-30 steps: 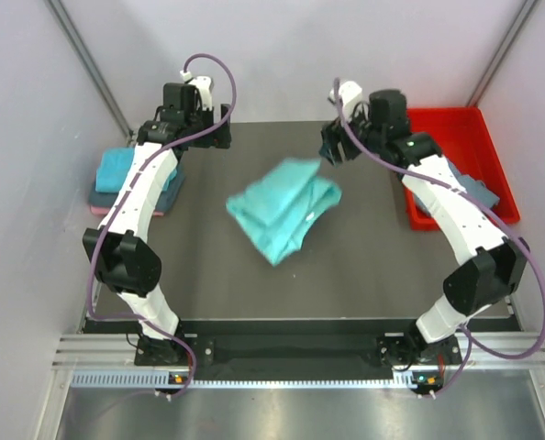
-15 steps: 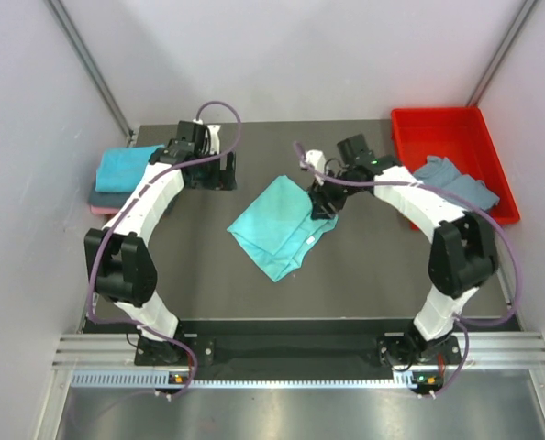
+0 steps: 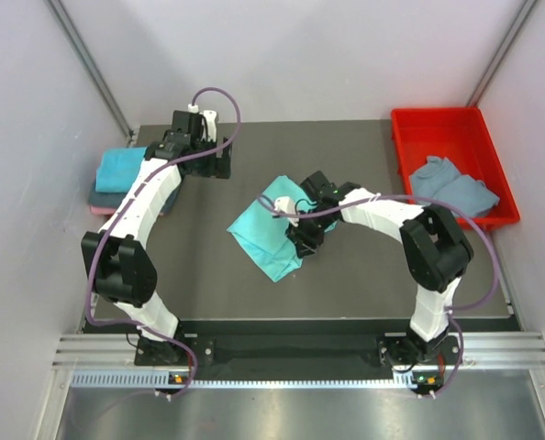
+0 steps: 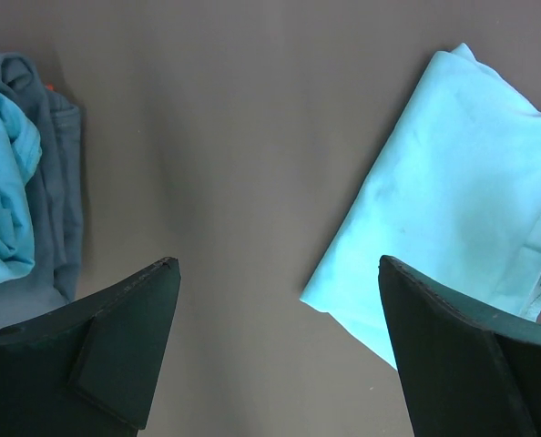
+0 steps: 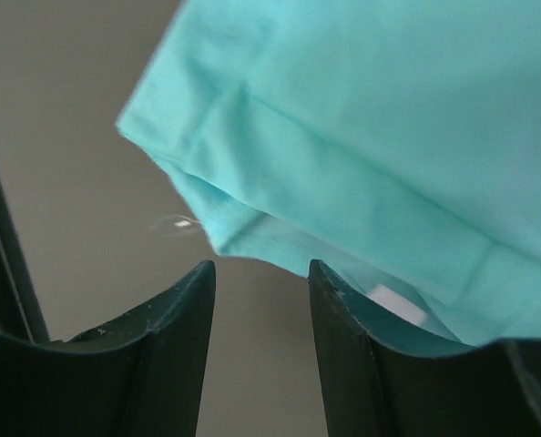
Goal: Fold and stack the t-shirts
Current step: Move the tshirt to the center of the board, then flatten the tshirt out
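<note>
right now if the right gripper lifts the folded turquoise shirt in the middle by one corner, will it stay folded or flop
Probably flops: the turquoise shirt is thin cloth with loose layered edges, so a corner lift would likely open the fold. It looks light, lying flat. Pushed along the table, it would likely bunch rather than slide whole.

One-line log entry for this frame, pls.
left gripper: open, over table | right gripper: partly closed, at edge of turquoise shirt | shirt stack: far left
</note>
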